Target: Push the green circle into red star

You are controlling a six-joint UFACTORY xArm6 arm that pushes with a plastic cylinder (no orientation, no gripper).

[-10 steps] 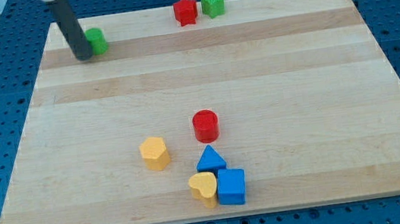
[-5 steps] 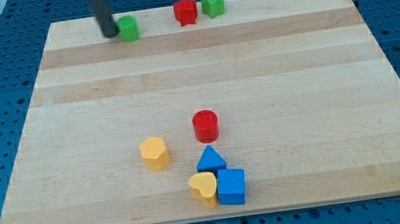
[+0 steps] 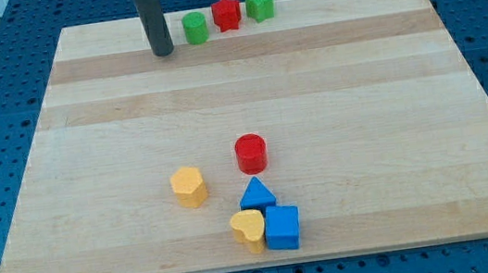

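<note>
Near the view's top, left of centre, the rod's tip [image 3: 163, 52] rests on the wooden surface [image 3: 360, 94], a little to the left of the green circle [image 3: 195, 28] and apart from it, with a strip of bare wood between them. The arm carries no pincer, only this straight dark rod, so nothing is spread, pressed together or pinching.

The green circle stands close to the surface's top edge, just beside the red star [image 3: 226, 14] on the star's left; whether the two touch cannot be told. Right of the red star, just beside it, sits a green star [image 3: 259, 4].

Well apart from that row, toward the view's bottom, the other blocks gather. A red cylinder [image 3: 251, 153] stands near the middle. Below and to its left is a yellow hexagon-like block [image 3: 189, 186]. Below the cylinder, a blue triangle [image 3: 256, 194], a yellow heart [image 3: 248, 229] and a blue cube [image 3: 282, 227] crowd together, seemingly touching one another.
</note>
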